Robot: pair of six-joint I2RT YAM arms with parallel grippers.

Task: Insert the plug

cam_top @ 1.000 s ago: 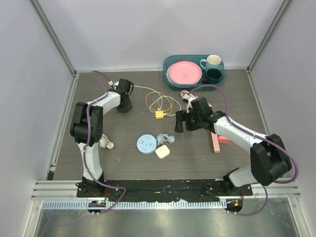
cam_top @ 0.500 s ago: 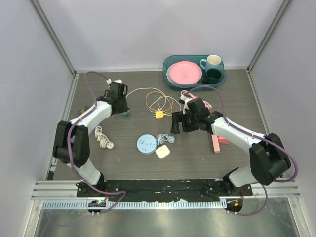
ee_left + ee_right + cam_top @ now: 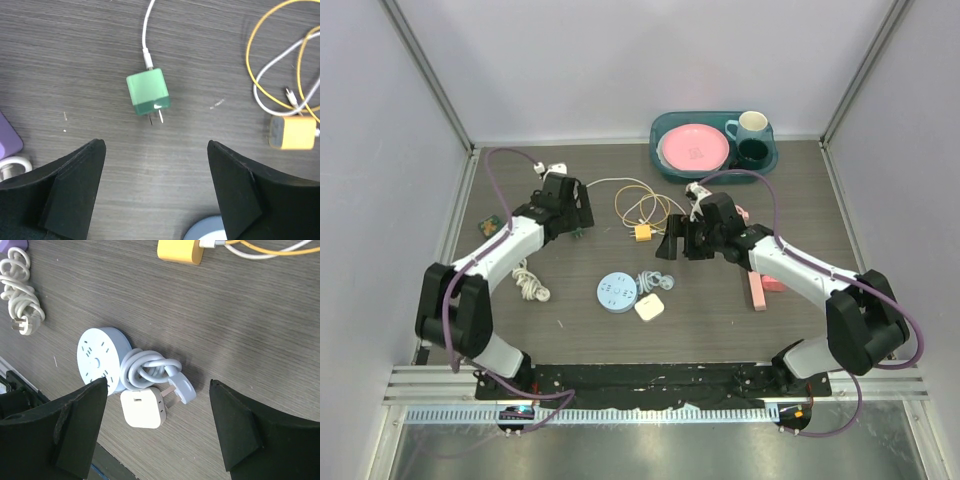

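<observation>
Green plug (image 3: 148,93), yellow plug (image 3: 292,132), round blue socket (image 3: 98,360): one each; left jaws and right jaws gape empty.

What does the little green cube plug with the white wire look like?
The small green cube-shaped plastic plug lies on its side on the dark wood-grain table. One half is pale green, the prong half darker and glossy. Two thin metal prongs stick out of one end; a thin white cable leaves the other. The left end effector is open nearby, not touching it.
</observation>
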